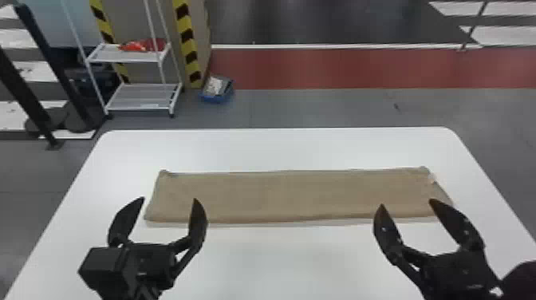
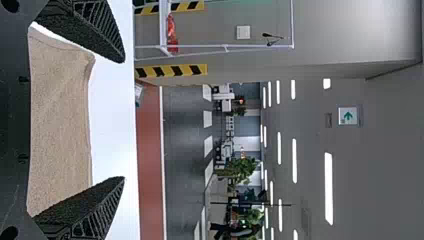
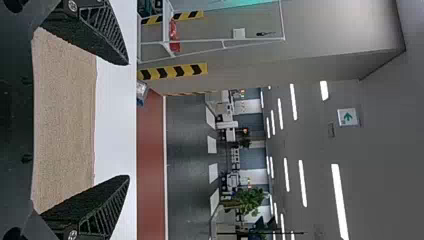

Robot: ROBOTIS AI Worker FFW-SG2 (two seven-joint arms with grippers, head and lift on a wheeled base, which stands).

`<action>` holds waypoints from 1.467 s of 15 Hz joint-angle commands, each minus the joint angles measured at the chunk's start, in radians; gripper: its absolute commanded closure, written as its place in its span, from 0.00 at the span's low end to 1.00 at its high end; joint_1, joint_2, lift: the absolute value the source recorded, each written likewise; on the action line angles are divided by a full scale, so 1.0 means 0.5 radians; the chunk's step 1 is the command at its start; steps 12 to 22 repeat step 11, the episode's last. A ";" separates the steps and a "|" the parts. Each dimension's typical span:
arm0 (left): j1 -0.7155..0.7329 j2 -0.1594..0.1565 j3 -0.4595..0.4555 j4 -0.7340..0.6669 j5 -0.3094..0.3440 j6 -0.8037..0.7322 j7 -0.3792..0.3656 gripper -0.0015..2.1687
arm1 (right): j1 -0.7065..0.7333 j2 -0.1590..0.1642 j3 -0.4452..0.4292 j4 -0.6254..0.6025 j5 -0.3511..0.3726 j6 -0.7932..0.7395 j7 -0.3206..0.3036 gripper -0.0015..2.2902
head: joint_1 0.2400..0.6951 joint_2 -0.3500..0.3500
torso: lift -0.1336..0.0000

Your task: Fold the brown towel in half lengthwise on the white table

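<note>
Head view: you're looking at the white table (image 1: pixel 271 149) running across the middle and lower frame. Your brown towel (image 1: pixel 287 195) is lying flat on it, center frame, as a long strip going left to right. Its upper left corner is bunching slightly. Its near edge is running roughly parallel to the table's far edge. Upper left, you're seeing a white rack (image 1: pixel 139 95) standing on the floor past the table.

Your left gripper (image 1: pixel 169 198) is hanging lower left, at the towel's left end. Its jaws are standing wide apart. Your right gripper (image 1: pixel 406 202) is hanging lower right, at the towel's right end, jaws also standing wide apart. In frame, both are overlapping the towel's outline; you can't tell contact from this angle.

Left wrist view: you're seeing towel cloth lying between the spread fingers of the left gripper (image 2: pixel 124 119). Right wrist view: same for you with the right gripper (image 3: pixel 128 120), cloth showing between spread fingers.

Smaller stuff, head view: a blue bin (image 1: pixel 217 98) is sitting on the floor, upper frame, left of center. A red item (image 1: pixel 139 46) is lying on the rack's upper shelf. A small white tag (image 1: pixel 432 178) is showing at the towel's right end.
</note>
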 commanded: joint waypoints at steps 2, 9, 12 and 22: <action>0.000 0.000 0.000 0.000 0.007 0.000 -0.002 0.02 | 0.000 0.002 0.000 0.012 -0.006 0.000 -0.004 0.03 | 1.00 0.53 | 0.58; -0.007 0.000 0.000 0.000 0.022 0.000 -0.023 0.02 | -0.003 0.002 -0.003 0.015 -0.012 0.000 -0.013 0.03 | 1.00 0.52 | 0.58; -0.007 -0.003 0.000 0.000 0.022 0.000 -0.023 0.02 | -0.003 0.002 -0.003 0.012 -0.012 0.000 -0.013 0.03 | 1.00 0.52 | 0.58; -0.007 -0.003 0.000 0.000 0.022 0.000 -0.023 0.02 | -0.003 0.002 -0.003 0.012 -0.012 0.000 -0.013 0.03 | 1.00 0.52 | 0.58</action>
